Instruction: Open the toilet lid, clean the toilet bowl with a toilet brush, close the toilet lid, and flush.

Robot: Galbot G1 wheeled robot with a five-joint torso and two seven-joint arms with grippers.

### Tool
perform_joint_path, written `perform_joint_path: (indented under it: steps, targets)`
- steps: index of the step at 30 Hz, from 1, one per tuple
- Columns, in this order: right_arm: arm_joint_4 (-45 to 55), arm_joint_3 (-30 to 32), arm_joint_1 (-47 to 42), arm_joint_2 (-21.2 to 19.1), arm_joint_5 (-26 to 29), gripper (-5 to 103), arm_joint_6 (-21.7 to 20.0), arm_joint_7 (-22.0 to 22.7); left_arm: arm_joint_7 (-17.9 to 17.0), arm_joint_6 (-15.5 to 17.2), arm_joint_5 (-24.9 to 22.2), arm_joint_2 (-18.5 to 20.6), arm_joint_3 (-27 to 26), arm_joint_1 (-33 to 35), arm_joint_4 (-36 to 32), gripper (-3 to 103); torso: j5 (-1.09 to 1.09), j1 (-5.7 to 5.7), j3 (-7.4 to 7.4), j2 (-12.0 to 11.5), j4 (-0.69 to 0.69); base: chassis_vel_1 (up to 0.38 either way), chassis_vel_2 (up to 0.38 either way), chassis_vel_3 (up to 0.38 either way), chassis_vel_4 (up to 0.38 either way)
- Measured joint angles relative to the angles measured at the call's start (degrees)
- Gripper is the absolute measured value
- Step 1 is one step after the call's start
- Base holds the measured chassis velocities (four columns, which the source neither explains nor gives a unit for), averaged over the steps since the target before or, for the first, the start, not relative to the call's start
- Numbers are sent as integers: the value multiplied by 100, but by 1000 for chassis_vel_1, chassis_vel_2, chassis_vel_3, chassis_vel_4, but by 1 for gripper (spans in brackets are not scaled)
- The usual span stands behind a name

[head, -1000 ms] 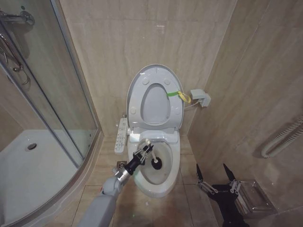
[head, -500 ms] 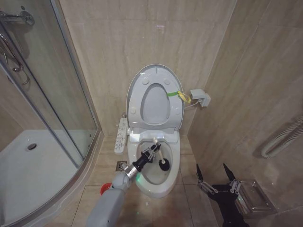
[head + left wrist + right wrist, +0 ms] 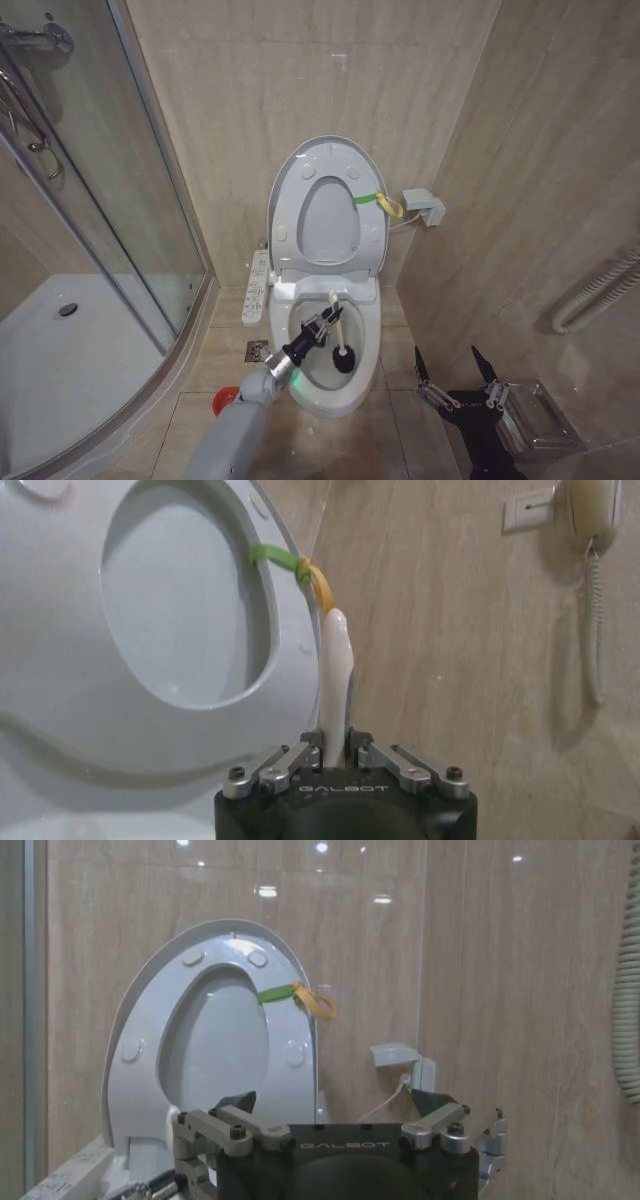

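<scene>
Now the left gripper (image 3: 322, 327) is clamped on the white handle of the toilet brush (image 3: 338, 340), which the left wrist view shows pinched between its fingers (image 3: 306, 753). Over the last second the arm has pushed forward and toward the robot's right, carrying the dark bristle head from the middle of the toilet bowl (image 3: 365, 345) slightly toward its right inner wall, low in the basin. That small move suggests the scrubbing step is well under way, with closing and flushing not yet done. Behind, the toilet lid (image 3: 330, 150) stands upright against the wall with the seat (image 3: 290, 215) raised too. The right gripper (image 3: 455, 385) hangs spread and empty, low on the right beside the bowl.
</scene>
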Motion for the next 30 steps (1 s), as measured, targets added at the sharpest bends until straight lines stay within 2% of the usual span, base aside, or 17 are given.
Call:
perform_joint_path:
  steps: [10, 15, 20, 30]
  targets:
    - [0, 0, 0, 0, 0, 100, 0, 0, 168, -181, 127, -150, -186, 138, 682, 16, 0, 0, 0, 0, 3, 0, 0, 0, 0]
    - [0, 0, 0, 0, 0, 100, 0, 0, 173, -170, 106, -131, -153, 102, 592, 16, 1, 0, 0, 0, 3, 0, 0, 0, 0]
    - [0, 0, 0, 0, 0, 100, 0, 0, 69, -8, -48, -165, -47, 21, 209, 16, 0, 0, 0, 0, 0, 0, 0, 0, 0]
    - [0, 0, 0, 0, 0, 100, 0, 0, 278, -222, 84, -298, -199, 158, 818, 16, 0, 0, -1, 1, 2, 0, 0, 0, 0]
